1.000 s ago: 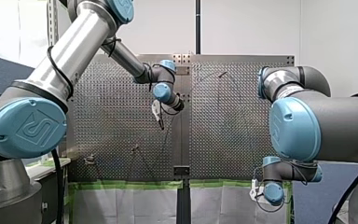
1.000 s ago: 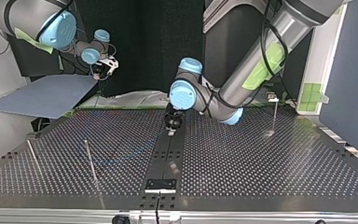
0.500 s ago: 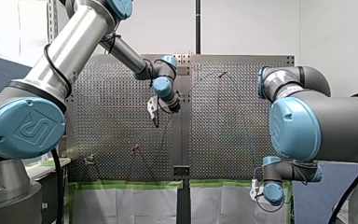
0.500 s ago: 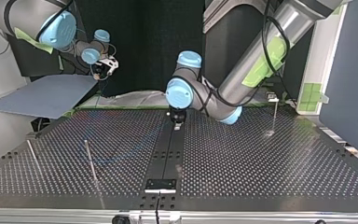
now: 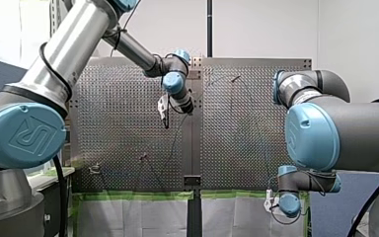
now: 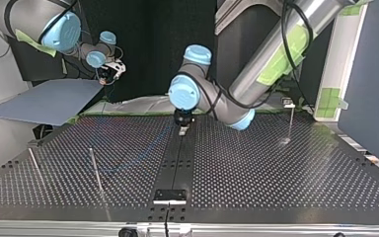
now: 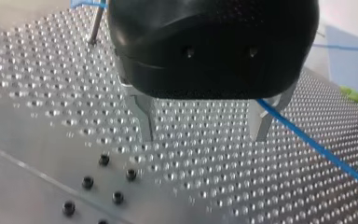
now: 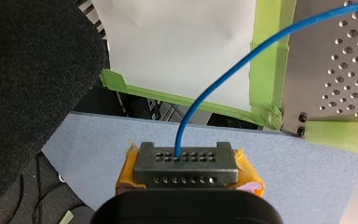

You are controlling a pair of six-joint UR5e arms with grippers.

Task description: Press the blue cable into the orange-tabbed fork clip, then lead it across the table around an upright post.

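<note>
Fetching step; seemingly no clipping done yet.
Perforated tabletop [image 6: 276, 168]; over its middle seam, toward the arm-side edge, my left claw [image 7: 203, 137], released and empty; off an arm-side corner, my right claw [image 8: 186, 168], clenched on the blue cable [image 8: 214, 88]; same cable just beside one left finger [image 7: 261, 123]. No fork clip made out. Next: straddle the cable, clench, carry it to the clip.

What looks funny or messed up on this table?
Nothing is broken or spilled. The blue cable just curves loose from my right gripper, which pinches it out past the table edge. My left gripper hangs open over the table, the cable passing by one finger.
</note>
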